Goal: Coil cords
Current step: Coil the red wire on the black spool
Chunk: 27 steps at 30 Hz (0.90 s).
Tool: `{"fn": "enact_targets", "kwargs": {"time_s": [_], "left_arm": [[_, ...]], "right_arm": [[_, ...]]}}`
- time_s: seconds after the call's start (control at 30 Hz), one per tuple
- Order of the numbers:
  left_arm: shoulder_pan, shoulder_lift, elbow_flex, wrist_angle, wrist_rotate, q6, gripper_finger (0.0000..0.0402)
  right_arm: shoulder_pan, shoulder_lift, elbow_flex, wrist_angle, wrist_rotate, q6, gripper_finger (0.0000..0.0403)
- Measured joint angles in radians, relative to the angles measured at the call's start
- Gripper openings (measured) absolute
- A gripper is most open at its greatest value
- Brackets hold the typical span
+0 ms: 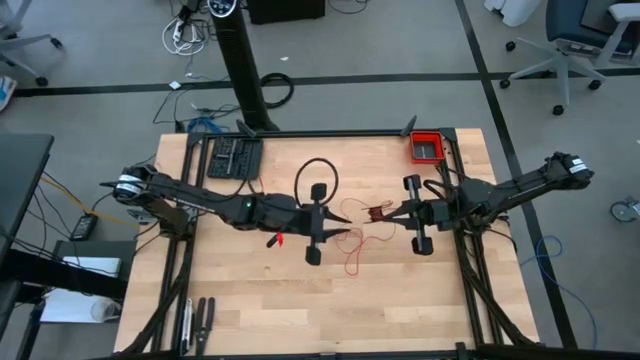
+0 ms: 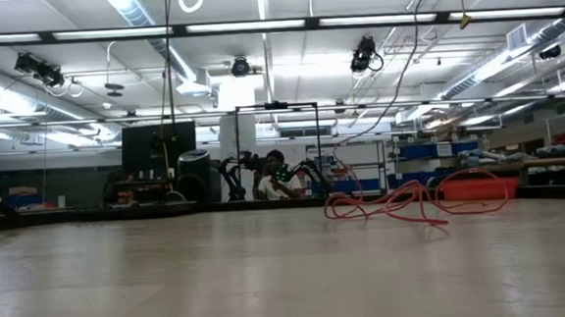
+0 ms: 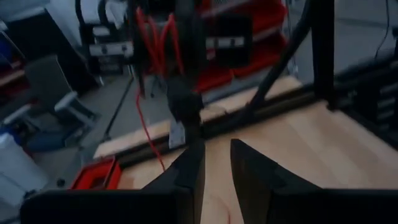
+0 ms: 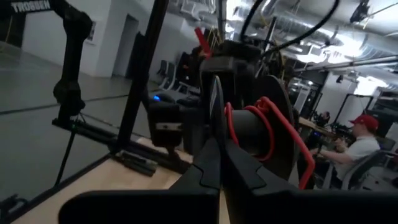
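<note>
The thin red cord (image 1: 362,237) lies near the middle of the pale wooden table (image 1: 250,310), between the 2 grippers. Part of it is wound around a small spool at the right gripper's fingertips, and 1 wavy strand runs down and back across the wood toward the near edge. The right gripper's 2 dark fingers are pressed together on the rim of the spool; in the right wrist view, red loops wrap around the rounded black body just past the fingertips. The left gripper (image 1: 345,216) points at the same spool from the other side, its tapered fingers (image 3: 186,171) a narrow gap apart; whether they pinch the cord I cannot tell. In the low view the cord (image 2: 403,203) shows as loose, springy loops on the smooth tabletop. A thicker black cable loop (image 1: 316,177) lies behind the left gripper, and a red rectangular bin (image 1: 427,147) sits at the far right corner.
</note>
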Motion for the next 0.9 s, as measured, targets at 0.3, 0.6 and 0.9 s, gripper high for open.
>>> {"fn": "enact_targets", "kwargs": {"time_s": [0.3, 0.6, 0.9], "left_arm": [[0.011, 0.025, -0.237, 0.465, -0.078, -0.040, 0.0078], [0.068, 0.025, -0.292, 0.535, -0.213, -0.179, 0.0078], [0.075, 0.025, -0.292, 0.517, -0.146, -0.189, 0.0078]], "right_arm": [[-0.019, -0.053, -0.018, -0.014, 0.017, 0.037, 0.0000], [-0.085, 0.049, -0.018, -0.079, 0.012, 0.120, 0.0000], [-0.138, 0.159, -0.019, -0.008, -0.072, 0.108, 0.0000]]}}
